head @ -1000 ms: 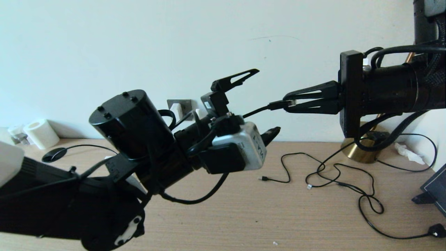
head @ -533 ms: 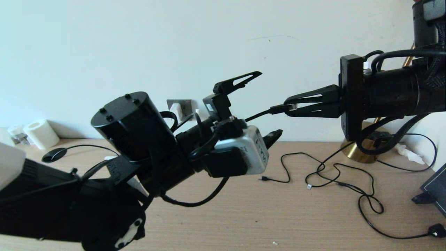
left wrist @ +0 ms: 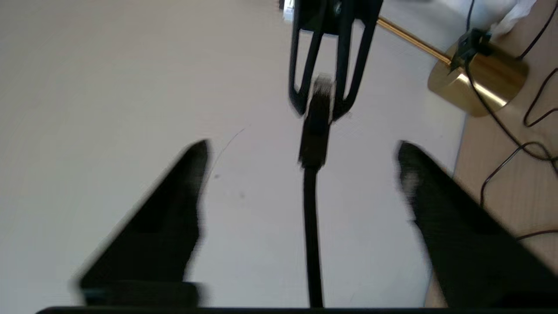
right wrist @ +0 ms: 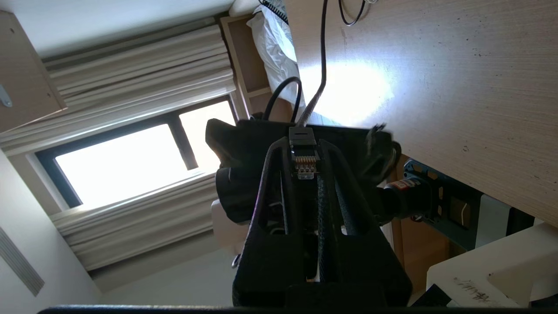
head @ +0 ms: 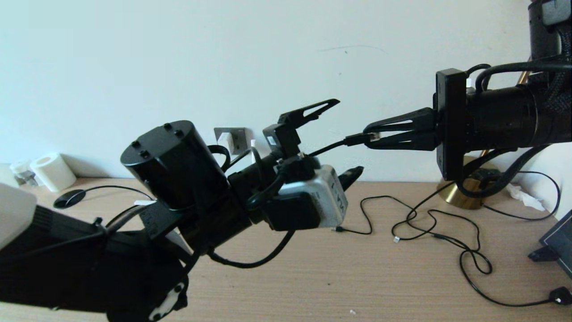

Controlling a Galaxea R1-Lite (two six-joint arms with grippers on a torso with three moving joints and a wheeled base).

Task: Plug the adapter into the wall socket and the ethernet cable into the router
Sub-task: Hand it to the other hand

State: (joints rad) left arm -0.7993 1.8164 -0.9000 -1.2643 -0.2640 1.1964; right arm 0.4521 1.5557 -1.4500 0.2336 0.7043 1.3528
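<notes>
1. The right claw (head: 373, 134), entering from the right of the head frame, is pressed together on the clear-tipped plug of the ethernet cable (head: 355, 139); the round black cable runs left and down from it toward the left arm.
2. The left claw (head: 346, 138), at the centre of the head frame, is spread wide; in its wrist view its two blunt black fingers (left wrist: 165, 218) stand on either side of the cable without touching it.
3. The wall socket (head: 239, 136), a dark grey square plate, sits on the pale wall left of centre, partly hidden by the left arm's black wrist and cabling. The adapter (head: 226, 142), a small white cube, sits at the plate's face; whether it is fully seated cannot be told.
4. The router is not seen clearly in any view.
5. On the light wood-grain surface (head: 357, 277), right of centre, thin black cords (head: 447, 232) lie in loose loops.
6. A round brass lamp base (head: 464, 194) stands at the right by the wall.
7. A white roll (head: 52, 171) and a flat black disc (head: 69, 198) lie at the far left.
</notes>
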